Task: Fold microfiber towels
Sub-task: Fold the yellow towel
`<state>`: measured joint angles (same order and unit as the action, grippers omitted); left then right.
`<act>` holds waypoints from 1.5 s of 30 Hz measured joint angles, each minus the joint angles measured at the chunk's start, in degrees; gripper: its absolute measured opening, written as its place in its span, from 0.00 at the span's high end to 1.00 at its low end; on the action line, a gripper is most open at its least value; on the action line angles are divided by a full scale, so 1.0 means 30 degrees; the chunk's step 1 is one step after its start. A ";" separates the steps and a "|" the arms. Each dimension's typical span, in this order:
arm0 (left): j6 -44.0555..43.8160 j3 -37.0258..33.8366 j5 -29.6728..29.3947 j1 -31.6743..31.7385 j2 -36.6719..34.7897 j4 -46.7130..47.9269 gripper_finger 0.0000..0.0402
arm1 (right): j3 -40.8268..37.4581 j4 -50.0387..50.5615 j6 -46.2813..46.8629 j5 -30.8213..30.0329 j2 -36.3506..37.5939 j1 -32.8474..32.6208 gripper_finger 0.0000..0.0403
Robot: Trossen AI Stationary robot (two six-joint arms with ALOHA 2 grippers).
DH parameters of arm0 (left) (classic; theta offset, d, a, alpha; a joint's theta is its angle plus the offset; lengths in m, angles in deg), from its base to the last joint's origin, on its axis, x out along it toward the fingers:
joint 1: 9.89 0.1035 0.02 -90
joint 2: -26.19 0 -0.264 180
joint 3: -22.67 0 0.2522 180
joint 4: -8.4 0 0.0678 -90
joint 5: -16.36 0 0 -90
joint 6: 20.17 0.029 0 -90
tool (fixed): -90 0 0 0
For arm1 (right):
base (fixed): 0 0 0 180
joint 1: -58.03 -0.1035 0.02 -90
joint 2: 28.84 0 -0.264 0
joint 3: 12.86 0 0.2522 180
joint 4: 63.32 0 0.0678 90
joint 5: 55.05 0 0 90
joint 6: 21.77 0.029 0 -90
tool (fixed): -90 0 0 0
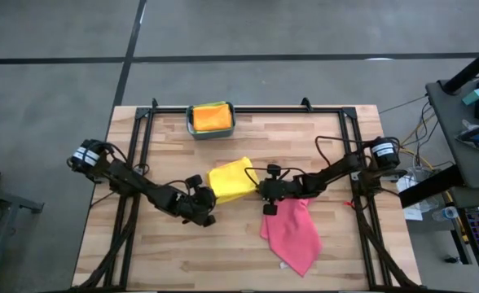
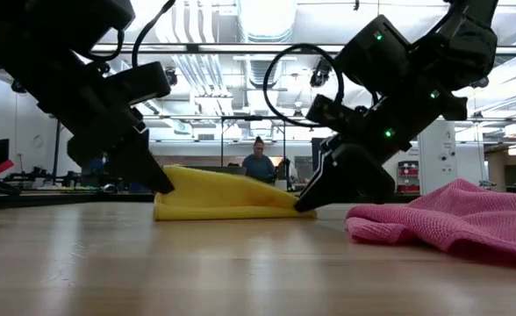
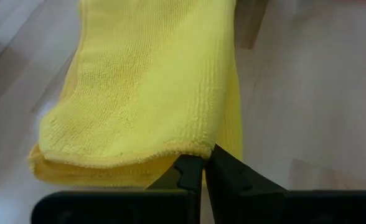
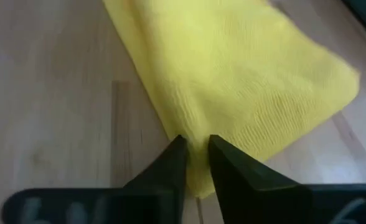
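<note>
Yellow towel [image 1: 231, 181] lay near the middle of the table [image 1: 182, 252], already doubled over into a thick rectangle with stacked edges showing in the left wrist view. Both grippers were on it. The left gripper [image 3: 203, 169] had its fingers pressed together at one corner of the fold, pinching the hem so that the layered edge sat right at its tips. The right gripper [image 4: 195, 149] met the opposite side; its fingers stood narrowly apart with a ridge of yellow cloth caught between them, so it looked clenched on the towel's edge. In the low view the two dark arms leaned in from either side, tips down at the tabletop and the cloth slightly raised between them.

Just beside the right gripper, a pink towel [image 1: 292, 232] sprawled unfolded toward the near edge. At the far edge, a teal bin [image 1: 211, 120] held an orange towel [image 1: 210, 118] with some yellow-green cloth beneath it.

To do the next fold well, both pinches probably needed to hold all layers, not just the top one. The corners should rise together and travel evenly, keeping the cloth taut, so that edge landed on edge. Dragging toward the pink towel risked snagging it.
</note>
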<state>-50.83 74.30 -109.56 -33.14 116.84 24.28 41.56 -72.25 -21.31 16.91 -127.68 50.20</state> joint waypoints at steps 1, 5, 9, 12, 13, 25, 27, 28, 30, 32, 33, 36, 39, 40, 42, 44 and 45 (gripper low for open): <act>-0.0012 0.0000 0.0233 0.0000 -0.0165 0.0308 1.00 | 0.0000 0.0094 0.0057 0.0006 0.0058 0.0000 0.90; -0.0110 -0.0125 0.0946 0.0000 -0.0385 0.1166 1.00 | 0.0000 0.0329 0.0169 0.0010 0.0245 -0.0007 0.97; -0.0153 -0.0204 0.2036 0.0007 -0.0298 0.1165 1.00 | 0.0000 0.0554 0.0355 0.0021 0.0305 -0.0015 0.98; 0.0031 -0.0204 0.3285 0.0007 -0.0292 0.0646 1.00 | 0.0000 0.0579 0.0375 0.0028 0.0305 -0.0015 0.98; 0.0224 -0.0172 0.3632 0.0007 -0.0292 0.0667 1.00 | 0.0000 0.0568 0.0398 0.0055 0.0305 -0.0020 0.98; 0.0862 -0.0186 0.5285 -0.0022 -0.0254 0.1201 0.94 | -0.0018 0.0934 0.0355 0.0489 0.0305 -0.0036 0.98; 0.0858 -0.0115 0.5355 -0.0015 -0.0256 0.1190 0.89 | -0.0018 0.0892 0.0360 0.0845 0.0305 -0.0046 0.97; 0.0862 -0.0073 0.5400 -0.0015 -0.0273 0.1399 0.85 | -0.0017 0.0889 0.0366 0.0902 0.0305 -0.0051 0.96; 0.0855 0.0058 0.5514 -0.0015 -0.0397 0.2102 0.79 | -0.0016 0.0887 0.0506 0.0981 0.0305 -0.0051 0.93; 0.0855 0.0307 0.5826 -0.0001 -0.0681 0.2948 0.73 | -0.0022 0.0901 0.0608 0.0997 0.0311 -0.0051 0.89; 0.0855 0.0394 0.6023 0.0000 -0.0919 0.3494 0.71 | -0.0022 0.0914 0.0630 0.1004 0.0305 -0.0051 0.88; 0.0838 0.0566 0.6448 0.0000 -0.1724 0.4966 0.66 | -0.0022 0.0990 0.0653 0.1007 0.0374 -0.0044 0.81; 0.0843 0.0597 0.6306 -0.0006 -0.2899 0.5679 0.65 | -0.0022 0.1336 0.0698 0.1026 0.0745 -0.0044 0.75; 0.0834 0.0597 0.6022 0.0024 -0.3280 0.5764 0.65 | -0.0022 0.1561 0.0776 0.1025 0.0953 -0.0044 0.73; 0.0837 0.0504 0.5091 0.0178 -0.4026 0.5653 0.65 | -0.0022 0.2114 0.0928 0.1026 0.1411 -0.0044 0.69; 0.0826 0.0378 0.3852 0.0433 -0.4679 0.5658 0.65 | -0.0022 0.2684 0.1032 0.1028 0.1886 -0.0044 0.66; 0.0851 0.0377 0.3300 0.0609 -0.4895 0.5584 0.65 | -0.0022 0.2972 0.1047 0.1030 0.2150 -0.0044 0.64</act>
<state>-48.28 75.43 -99.66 -31.31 102.15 41.03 41.50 -63.33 -18.17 20.00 -121.23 50.07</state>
